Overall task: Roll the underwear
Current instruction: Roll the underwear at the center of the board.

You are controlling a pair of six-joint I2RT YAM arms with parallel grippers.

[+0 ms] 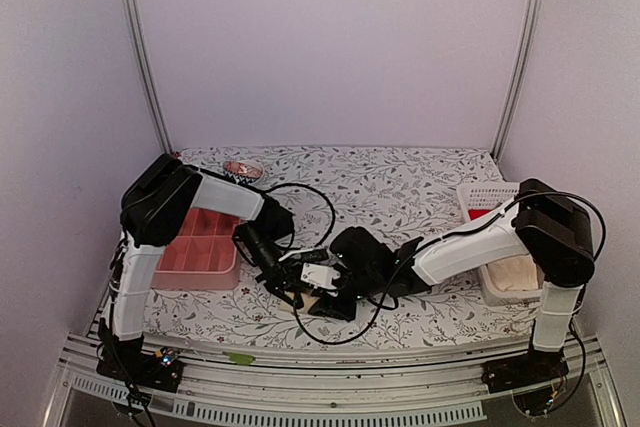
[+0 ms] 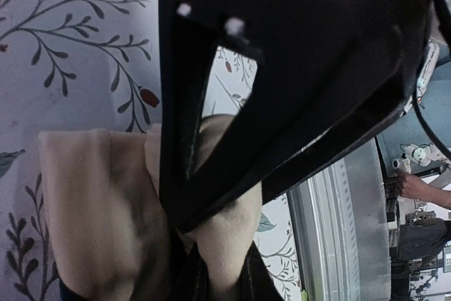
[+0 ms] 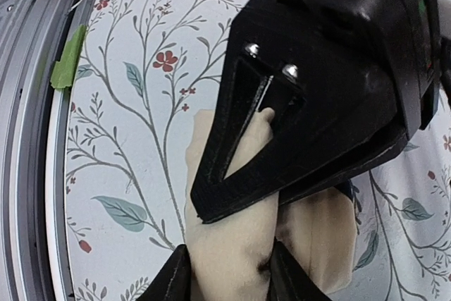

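Both arms lean in over the near middle of the desk [image 1: 420, 182], their tips crowded together on one beige underwear [image 2: 91, 202], which lies on the flowered cover, flat at one end and bunched at the other. The left gripper [image 2: 218, 283] is pressed nearly together, pinching a fold of that cloth. The right gripper [image 3: 229, 283] meets it from the opposite side, with a finger on either side of the same bunched cloth and touching it; whether it squeezes I cannot tell. The pink tray [image 1: 200, 247] sits well apart, off to the left.
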